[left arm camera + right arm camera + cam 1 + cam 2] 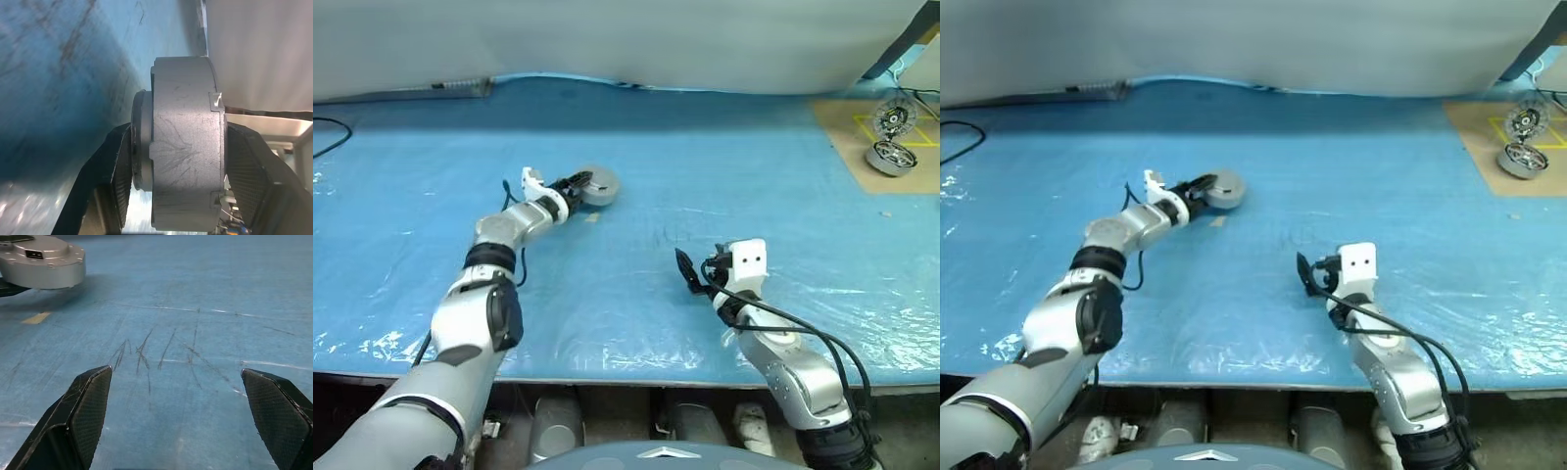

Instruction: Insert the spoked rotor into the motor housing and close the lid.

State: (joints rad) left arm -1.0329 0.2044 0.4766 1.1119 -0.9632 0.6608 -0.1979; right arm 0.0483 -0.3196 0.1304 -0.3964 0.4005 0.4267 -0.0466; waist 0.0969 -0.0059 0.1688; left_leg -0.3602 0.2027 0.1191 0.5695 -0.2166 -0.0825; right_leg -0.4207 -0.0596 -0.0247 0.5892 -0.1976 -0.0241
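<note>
The motor housing is a round grey metal drum held just above the blue table. My left gripper is shut on it. In the left wrist view one black finger presses the smaller hub face and the other finger presses the opposite face of the housing. The lid looks closed flat against the housing, and the spoked rotor is hidden. My right gripper hovers near the table's front edge, open and empty, its fingers spread wide over bare sheet. The housing is well beyond it.
A blue plastic sheet covers the table. At the far right a brown board carries a wheel-like round part and a grey round unit. A small yellow tape strip lies beside the housing. A white wall backs the table.
</note>
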